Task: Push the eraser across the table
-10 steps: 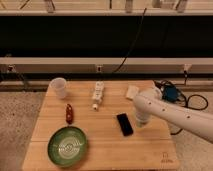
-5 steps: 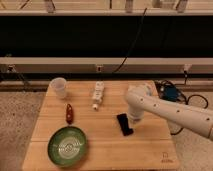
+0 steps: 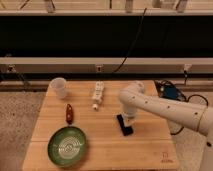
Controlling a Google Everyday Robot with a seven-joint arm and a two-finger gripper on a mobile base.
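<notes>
The eraser (image 3: 125, 126) is a flat black slab lying near the middle of the light wooden table (image 3: 102, 150). My white arm reaches in from the right and bends down over it. My gripper (image 3: 128, 119) is at the eraser's far end, right over it and hiding part of it. Whether it touches the eraser I cannot tell.
A green plate (image 3: 67, 145) lies at the front left. A red pepper (image 3: 69, 113) lies behind it. A clear cup (image 3: 59, 87) stands at the back left corner. A white power strip (image 3: 98, 95) lies at the back middle. A logo mark (image 3: 166, 157) is at the front right corner.
My arm has swung left, from the eraser's right side to over its far end. The eraser still lies where it was.
</notes>
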